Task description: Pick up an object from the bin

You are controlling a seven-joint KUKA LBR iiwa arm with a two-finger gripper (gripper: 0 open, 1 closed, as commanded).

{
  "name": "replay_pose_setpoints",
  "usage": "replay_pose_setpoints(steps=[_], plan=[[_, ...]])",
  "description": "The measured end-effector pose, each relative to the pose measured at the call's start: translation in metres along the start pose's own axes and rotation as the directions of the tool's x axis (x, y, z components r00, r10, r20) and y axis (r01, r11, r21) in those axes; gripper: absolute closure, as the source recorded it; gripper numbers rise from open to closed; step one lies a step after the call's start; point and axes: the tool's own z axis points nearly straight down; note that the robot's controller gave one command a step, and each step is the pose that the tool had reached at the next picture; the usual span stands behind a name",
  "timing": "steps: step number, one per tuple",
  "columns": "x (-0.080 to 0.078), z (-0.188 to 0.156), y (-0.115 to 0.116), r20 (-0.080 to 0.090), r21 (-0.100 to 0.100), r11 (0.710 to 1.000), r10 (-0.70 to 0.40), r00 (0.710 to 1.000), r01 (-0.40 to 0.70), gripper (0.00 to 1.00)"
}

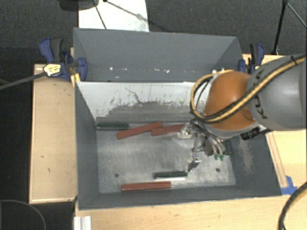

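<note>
Dark green stick (170, 175): flat on the floor of the grey bin (139, 155), toward the front wall and right of centre. Long axis left to right in the camera view, close to parallel with the front wall. Right end pointing at the gripper (194, 165) and lying just below and beside it; contact between the two not confirmable. Gripper low over the bin floor on the right side, hanging beneath the orange wrist cover (230, 99), with cables looped around that cover. Jaw state: cannot tell from this view. Just in front of the green one, a long red-brown stick (146, 187), parallel to it, offset to the left, close to the front wall. Near the back wall, two red-brown sticks (144, 131) overlapping end to end, slightly tilted, their right end near the gripper. At back left, a second green stick (112, 125), lying along the foot of the wall.
</note>
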Motion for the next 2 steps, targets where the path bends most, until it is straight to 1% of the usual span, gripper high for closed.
replay_pose_setpoints(steps=[1,2], plan=[[0.0364,0.0353,0.0101,0.005,0.000,1.000,-0.004,1.000,0.004,1.00],[0.0363,0.0353,0.0101,0.005,0.000,1.000,-0.004,1.000,0.004,1.00]])
